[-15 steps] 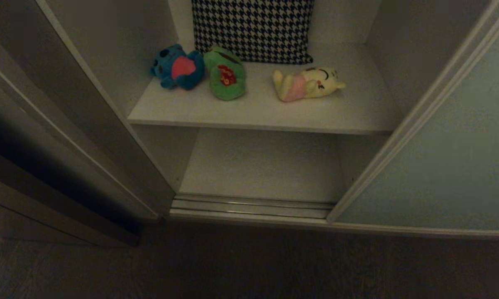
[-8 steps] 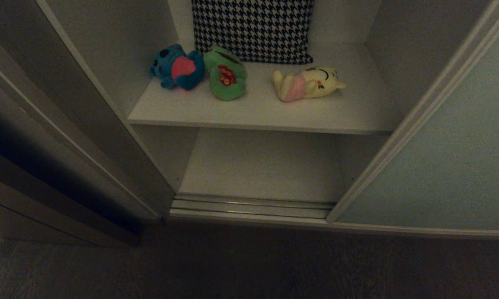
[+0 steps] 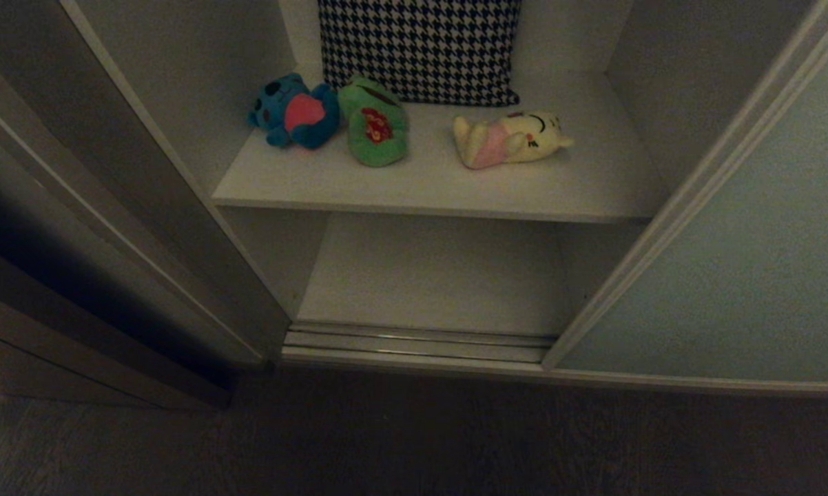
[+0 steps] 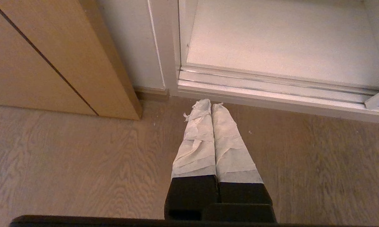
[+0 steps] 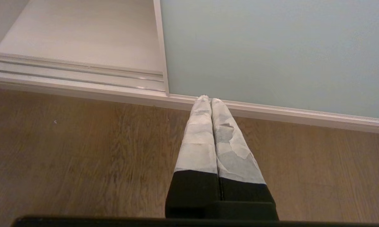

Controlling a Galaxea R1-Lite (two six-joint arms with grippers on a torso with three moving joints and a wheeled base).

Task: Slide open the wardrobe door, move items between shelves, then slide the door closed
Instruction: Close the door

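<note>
Head view looks down into the wardrobe: the sliding door [image 3: 744,262] stands pushed to the right, leaving the shelves bare to reach. On the upper shelf [image 3: 428,189] lie the blue toy [image 3: 293,114] at far left, the green frog [image 3: 374,124] touching it, and the yellow toy [image 3: 507,139] apart to the right, all in front of a checked cushion [image 3: 419,48]; the lower shelf [image 3: 435,275] holds nothing. Neither arm shows here. Only the wrist views give them: the left gripper [image 4: 211,105] hangs over the wooden floor [image 4: 66,164] just short of the silver rails [image 4: 271,85], and the right gripper [image 5: 209,99] points at the foot of the door, each with its taped fingers pressed together and holding nothing. With the door open, the step in hand is likely moving a toy down a shelf. To do it well, part the fingers before reaching, come in over the shelf's near edge, and pinch a soft body across its middle; the yellow toy, lying clear of the others, looks the easiest first pick
</note>
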